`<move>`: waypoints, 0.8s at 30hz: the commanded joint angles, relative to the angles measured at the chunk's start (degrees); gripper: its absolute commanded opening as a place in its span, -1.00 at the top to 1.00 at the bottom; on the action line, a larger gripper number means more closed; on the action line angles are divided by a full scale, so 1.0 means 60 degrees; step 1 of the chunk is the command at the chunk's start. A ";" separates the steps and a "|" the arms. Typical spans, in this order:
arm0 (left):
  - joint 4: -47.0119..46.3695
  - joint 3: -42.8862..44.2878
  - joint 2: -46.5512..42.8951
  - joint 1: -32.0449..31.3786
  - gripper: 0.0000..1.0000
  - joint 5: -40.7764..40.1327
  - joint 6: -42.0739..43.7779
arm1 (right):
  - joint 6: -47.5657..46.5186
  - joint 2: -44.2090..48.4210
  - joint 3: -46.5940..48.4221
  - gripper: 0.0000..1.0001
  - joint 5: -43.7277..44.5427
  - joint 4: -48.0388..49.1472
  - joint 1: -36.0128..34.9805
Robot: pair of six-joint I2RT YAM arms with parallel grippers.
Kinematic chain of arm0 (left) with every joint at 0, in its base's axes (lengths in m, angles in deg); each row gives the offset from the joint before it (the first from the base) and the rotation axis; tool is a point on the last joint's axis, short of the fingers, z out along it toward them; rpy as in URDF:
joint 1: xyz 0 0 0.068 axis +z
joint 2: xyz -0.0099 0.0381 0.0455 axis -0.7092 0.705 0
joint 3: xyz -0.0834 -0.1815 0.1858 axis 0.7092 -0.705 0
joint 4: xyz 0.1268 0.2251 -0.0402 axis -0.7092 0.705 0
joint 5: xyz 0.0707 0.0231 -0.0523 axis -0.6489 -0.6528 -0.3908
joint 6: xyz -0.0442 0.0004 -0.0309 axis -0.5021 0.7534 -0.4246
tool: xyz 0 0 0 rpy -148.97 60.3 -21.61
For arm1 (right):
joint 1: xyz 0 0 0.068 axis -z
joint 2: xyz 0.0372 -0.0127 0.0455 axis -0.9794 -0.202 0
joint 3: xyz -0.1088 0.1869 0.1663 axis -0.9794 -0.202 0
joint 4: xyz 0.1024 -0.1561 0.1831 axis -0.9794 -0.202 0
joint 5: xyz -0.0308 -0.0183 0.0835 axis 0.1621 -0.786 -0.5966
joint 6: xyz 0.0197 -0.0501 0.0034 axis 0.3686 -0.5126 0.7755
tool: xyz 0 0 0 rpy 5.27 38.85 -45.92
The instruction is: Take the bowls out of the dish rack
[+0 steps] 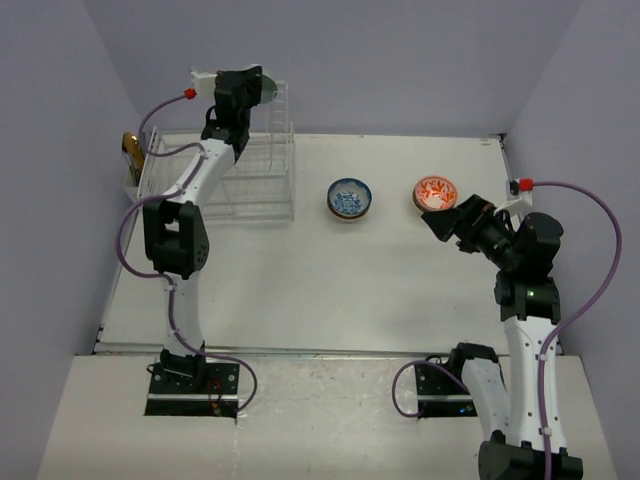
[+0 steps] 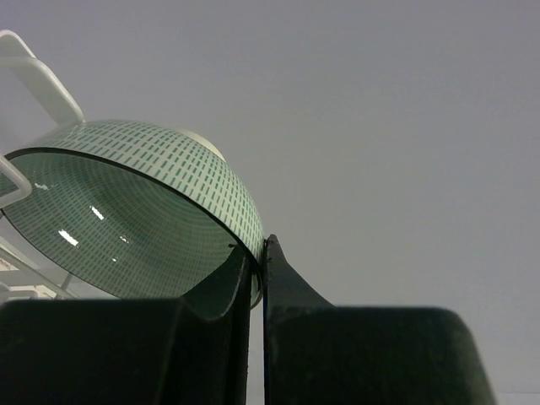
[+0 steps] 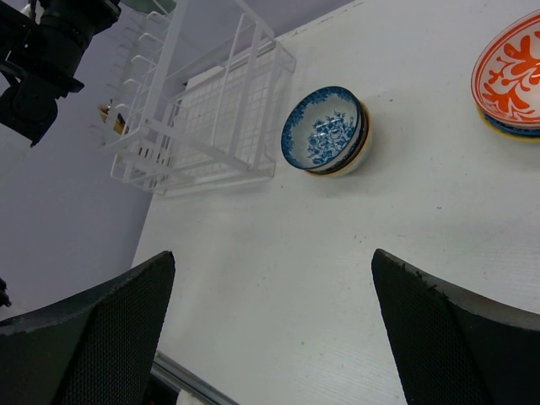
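At the upper left of the overhead view, my left gripper (image 1: 252,88) pinches the rim of the green bowl (image 2: 143,211) at the top of the dish rack (image 1: 262,175). Right of the rack, the blue bowl (image 1: 350,197) and then the orange bowl (image 1: 436,192) sit on the table (image 1: 300,270). Just beside the orange one, my right gripper (image 1: 438,222) hangs with its fingers spread, holding nothing.

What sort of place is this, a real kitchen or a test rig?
Probably a lab test cell, not a kitchen: plain lavender walls box in a white table, and a dish rack and blue bowl sit on it as props.
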 commanded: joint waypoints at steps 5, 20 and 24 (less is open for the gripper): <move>-0.2500 -0.0827 -0.1740 -0.0001 1.00 -0.0025 0.1150 | 0.0018 0.0135 0.0099 -0.98 0.0000 0.0379 0.0017; -0.3898 -0.0525 -0.2563 -0.0893 1.00 0.1203 0.4327 | 0.0061 0.0135 0.0187 -0.98 -0.0249 0.0393 0.0032; -0.3021 0.0837 -0.2431 -0.1641 1.00 0.2799 0.6640 | 0.0076 0.0091 0.0362 -0.98 -0.0031 0.0277 0.0032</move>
